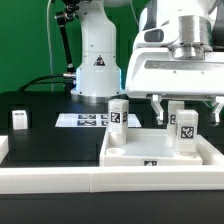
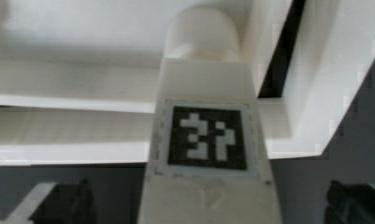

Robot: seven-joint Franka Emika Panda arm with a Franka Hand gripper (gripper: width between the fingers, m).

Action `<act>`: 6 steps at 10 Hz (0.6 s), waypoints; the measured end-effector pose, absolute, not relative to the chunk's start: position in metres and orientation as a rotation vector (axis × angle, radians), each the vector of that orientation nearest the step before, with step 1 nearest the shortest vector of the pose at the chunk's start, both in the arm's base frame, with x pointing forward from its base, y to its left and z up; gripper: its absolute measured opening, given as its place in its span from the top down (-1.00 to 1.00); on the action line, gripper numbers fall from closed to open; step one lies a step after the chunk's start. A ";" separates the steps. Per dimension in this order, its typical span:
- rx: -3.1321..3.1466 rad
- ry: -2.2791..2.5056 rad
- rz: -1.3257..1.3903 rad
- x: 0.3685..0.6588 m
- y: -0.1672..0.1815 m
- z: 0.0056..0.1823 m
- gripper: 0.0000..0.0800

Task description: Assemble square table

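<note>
A large white plastic square tray-like tabletop [image 1: 125, 158] lies at the front. A small white tagged leg post [image 1: 183, 128] stands on it toward the exterior view's right. The two-finger gripper [image 1: 186, 112] straddles the post, spread wide and apparently gripping nothing. The post looks light, rigid and smooth, so pinch its flat sides.

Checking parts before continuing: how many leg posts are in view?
3. One leg post stands alone at the exterior view's left; one by the table top's far edge; one upright on the top, between the fingers of the open tool. A fourth may be hidden.
</note>
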State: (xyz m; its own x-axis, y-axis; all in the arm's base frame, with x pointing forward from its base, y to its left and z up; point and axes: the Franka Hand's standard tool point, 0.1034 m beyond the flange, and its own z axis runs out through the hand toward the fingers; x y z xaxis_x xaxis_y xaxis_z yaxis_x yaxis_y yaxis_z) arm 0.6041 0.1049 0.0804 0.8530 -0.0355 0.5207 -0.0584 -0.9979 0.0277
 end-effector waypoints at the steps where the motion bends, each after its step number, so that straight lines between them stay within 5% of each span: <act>1: 2.983 -0.070 0.843 0.605 0.106 0.084 -0.62; 6: 3.028 -0.067 0.684 0.602 0.105 0.087 -0.62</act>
State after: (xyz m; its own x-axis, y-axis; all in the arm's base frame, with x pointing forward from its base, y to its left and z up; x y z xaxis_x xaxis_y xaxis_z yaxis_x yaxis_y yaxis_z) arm 0.6021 0.1051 0.0867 0.9021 -0.0341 0.4302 -0.0503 -0.9984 0.0264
